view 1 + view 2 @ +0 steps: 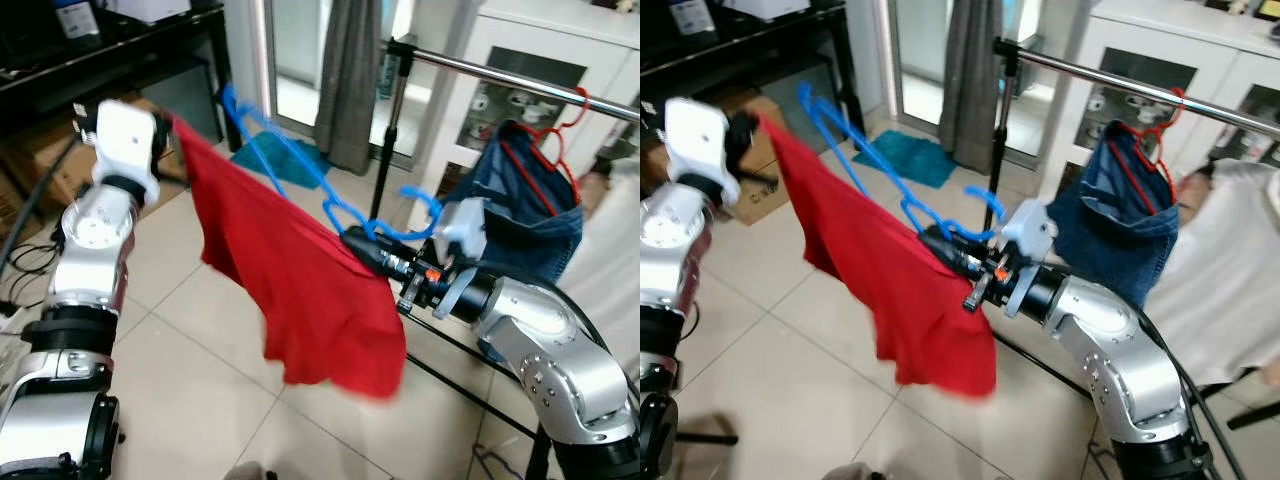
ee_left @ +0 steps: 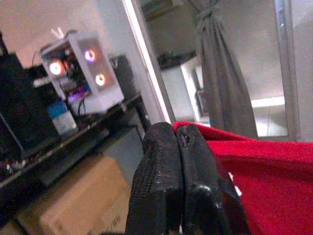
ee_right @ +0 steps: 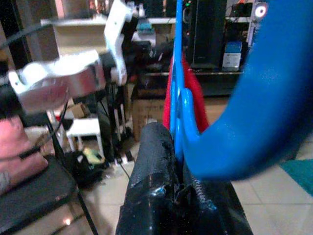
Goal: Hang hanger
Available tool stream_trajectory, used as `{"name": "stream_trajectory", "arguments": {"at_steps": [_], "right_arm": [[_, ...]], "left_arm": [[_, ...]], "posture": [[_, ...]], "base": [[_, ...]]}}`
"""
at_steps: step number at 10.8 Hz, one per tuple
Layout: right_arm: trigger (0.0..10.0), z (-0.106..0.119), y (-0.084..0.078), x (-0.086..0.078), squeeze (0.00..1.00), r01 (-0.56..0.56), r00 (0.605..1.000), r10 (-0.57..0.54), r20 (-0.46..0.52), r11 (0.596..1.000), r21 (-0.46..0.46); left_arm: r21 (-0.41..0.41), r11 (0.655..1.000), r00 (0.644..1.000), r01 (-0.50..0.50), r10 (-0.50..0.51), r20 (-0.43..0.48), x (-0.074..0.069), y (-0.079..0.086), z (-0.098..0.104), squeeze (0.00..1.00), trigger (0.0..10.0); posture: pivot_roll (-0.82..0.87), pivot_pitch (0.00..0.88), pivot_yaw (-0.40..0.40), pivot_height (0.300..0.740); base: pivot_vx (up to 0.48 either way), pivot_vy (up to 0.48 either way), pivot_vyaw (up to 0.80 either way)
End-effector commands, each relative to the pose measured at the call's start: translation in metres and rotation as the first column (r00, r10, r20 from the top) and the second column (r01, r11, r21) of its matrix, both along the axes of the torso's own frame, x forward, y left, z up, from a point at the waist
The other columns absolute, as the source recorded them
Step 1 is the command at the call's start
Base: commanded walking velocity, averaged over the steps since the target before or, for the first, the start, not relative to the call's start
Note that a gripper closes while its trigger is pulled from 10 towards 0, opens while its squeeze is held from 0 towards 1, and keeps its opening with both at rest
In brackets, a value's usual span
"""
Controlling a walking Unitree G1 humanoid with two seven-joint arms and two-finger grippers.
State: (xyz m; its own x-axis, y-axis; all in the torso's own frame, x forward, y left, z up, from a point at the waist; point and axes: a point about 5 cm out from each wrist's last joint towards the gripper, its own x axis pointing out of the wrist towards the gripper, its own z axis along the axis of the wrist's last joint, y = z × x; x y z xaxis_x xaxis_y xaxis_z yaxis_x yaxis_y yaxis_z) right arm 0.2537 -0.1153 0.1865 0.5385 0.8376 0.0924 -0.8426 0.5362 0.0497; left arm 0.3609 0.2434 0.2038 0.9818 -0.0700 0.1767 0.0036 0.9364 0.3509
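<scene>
A blue plastic hanger carries a red garment that droops between my two arms. My right gripper is shut on the hanger just below its hook, which curls up over the fingers. The right wrist view has the blue hanger clamped between the black fingers. My left gripper is shut on the garment's upper corner, holding it up at the far left. A metal clothes rail runs above and behind the right arm.
A denim garment on a red hanger hangs from the rail at the right. The rack's black upright and floor bars stand close to my right arm. A curtain, a dark desk and cardboard boxes lie behind.
</scene>
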Motion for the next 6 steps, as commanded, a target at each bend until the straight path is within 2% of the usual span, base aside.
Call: {"name": "stream_trajectory", "arguments": {"at_steps": [1, 2, 3, 4, 5, 6], "right_arm": [[0.0, 0.005, -0.009, 0.001, 0.00, 0.042, 0.999, -0.042, 0.006, 0.999, 0.012], [0.0, 0.006, -0.009, 0.013, 0.00, 0.172, 0.985, -0.171, -0.015, 0.984, 0.052], [0.0, 0.005, -0.010, 0.027, 0.00, 0.342, 0.939, -0.338, -0.058, 0.935, 0.097], [0.0, 0.004, -0.014, 0.036, 0.00, 0.472, 0.881, -0.463, -0.095, 0.869, 0.146], [0.0, 0.006, -0.027, 0.045, 0.00, 0.627, 0.778, -0.616, -0.122, 0.752, 0.204], [0.0, 0.007, -0.037, 0.049, 0.00, 0.694, 0.717, -0.678, -0.161, 0.673, 0.257]], "left_arm": [[-0.052, 0.997, 0.999, -0.049, 0.050, 0.012, -0.002, 0.010, 0.002, 0.00, 0.0], [-0.124, 0.975, 0.983, 0.183, -0.184, 0.003, -0.007, -0.030, -0.008, 0.00, 0.0], [-0.191, 0.903, 0.920, 0.386, -0.391, 0.013, -0.020, -0.066, -0.017, 0.00, 0.0], [-0.244, 0.843, 0.874, 0.479, -0.483, 0.047, -0.034, -0.084, -0.017, 0.00, 0.0], [-0.354, 0.788, 0.860, 0.503, -0.496, 0.117, -0.046, -0.091, -0.008, 0.00, 0.0], [-0.390, 0.757, 0.846, 0.524, -0.514, 0.140, -0.052, -0.093, -0.004, 0.00, 0.0]], "posture": [[-0.02, 0.000, 0.010, 0.740], [-0.03, 0.000, 0.011, 0.740], [-0.03, 0.000, 0.013, 0.740], [-0.02, 0.000, 0.009, 0.740], [-0.01, 0.000, 0.007, 0.740], [-0.01, 0.000, 0.007, 0.740]], "base": [[0.000, 0.000, 0.00], [0.000, 0.000, 0.00], [0.000, 0.000, 0.00], [0.000, 0.000, 0.00], [0.000, 0.000, 0.00], [0.000, 0.000, 0.00]]}}
